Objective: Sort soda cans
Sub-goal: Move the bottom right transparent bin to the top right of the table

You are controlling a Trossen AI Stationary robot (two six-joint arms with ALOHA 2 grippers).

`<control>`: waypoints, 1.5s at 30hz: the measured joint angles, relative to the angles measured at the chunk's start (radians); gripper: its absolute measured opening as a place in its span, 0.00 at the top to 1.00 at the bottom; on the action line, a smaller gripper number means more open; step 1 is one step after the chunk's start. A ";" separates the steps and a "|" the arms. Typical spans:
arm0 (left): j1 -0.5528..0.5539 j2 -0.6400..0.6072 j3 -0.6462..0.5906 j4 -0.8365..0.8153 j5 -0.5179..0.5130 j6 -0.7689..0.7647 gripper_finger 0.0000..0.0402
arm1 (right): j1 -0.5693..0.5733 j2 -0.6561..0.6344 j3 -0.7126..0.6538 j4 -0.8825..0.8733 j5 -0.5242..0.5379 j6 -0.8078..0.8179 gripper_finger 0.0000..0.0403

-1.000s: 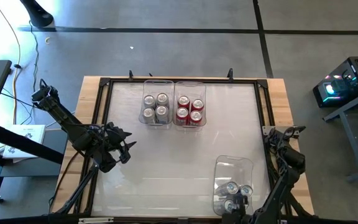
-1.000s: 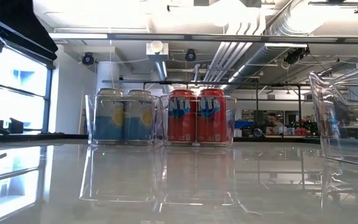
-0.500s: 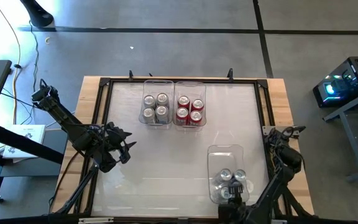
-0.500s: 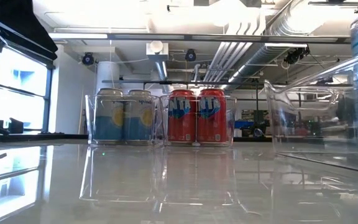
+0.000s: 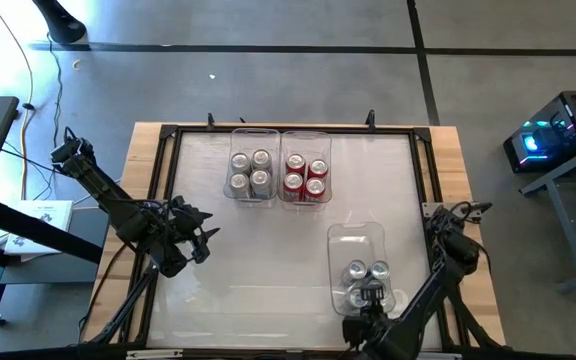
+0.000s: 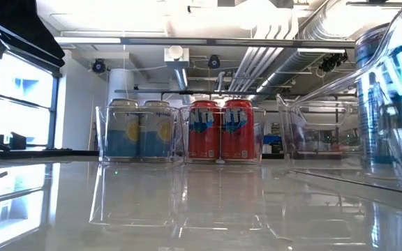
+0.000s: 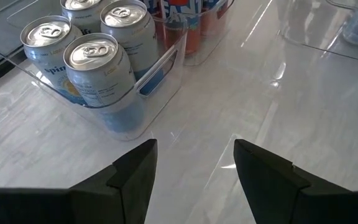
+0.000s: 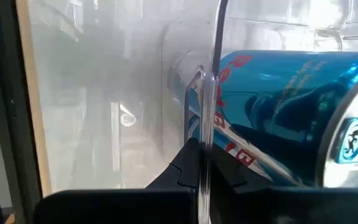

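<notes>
Soda cans in three groups on a pale worktop [image 5: 268,260]. Four silver-grey cans [image 5: 250,172] upright in a clear bin [image 5: 236,196] at upper centre of the high frame; same cans [image 7: 98,62] close ahead in the left wrist frame, with yellow and blue print on their sides in the low frame [image 6: 139,131]. Four red cans [image 5: 305,175] upright in a second clear bin [image 5: 322,136] just beside the first, on its right; red cans [image 6: 220,130] side by side at centre of the low frame. Blue cans [image 5: 366,275] with silver tops, at least three, in a third clear bin [image 5: 354,236] at lower centre-right of the high frame, well apart from the other two bins; exact count cannot be told. Large at the right edge of the low frame, that bin [image 6: 326,139] with a blue can [image 6: 389,111] inside.

Right end effector [image 5: 370,303] at the near end of the third bin, clenched on the bin's clear wall; in the right wrist frame, dark fingers [image 8: 188,165] pinching the wall, a blue can [image 8: 278,106] right behind it.

Left end effector [image 5: 200,238] at middle left of the high frame, above bare worktop, released, holding nothing; fingers [image 7: 135,177] apart in the left wrist frame.
</notes>
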 joint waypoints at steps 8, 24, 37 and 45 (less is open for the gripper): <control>0.000 0.001 0.000 0.005 0.000 0.014 0.48 | -0.023 -0.119 -0.230 0.145 -0.010 0.014 1.00; 0.000 0.001 0.000 0.007 0.000 0.014 0.48 | -0.206 -0.506 -0.716 0.337 -0.003 -0.121 1.00; 0.000 0.001 0.000 0.008 0.000 0.014 0.48 | -0.508 -0.662 -0.858 0.398 0.015 -0.465 1.00; 0.000 0.001 0.000 0.009 0.000 0.014 0.48 | -0.692 -0.675 -0.889 0.481 -0.016 -0.658 1.00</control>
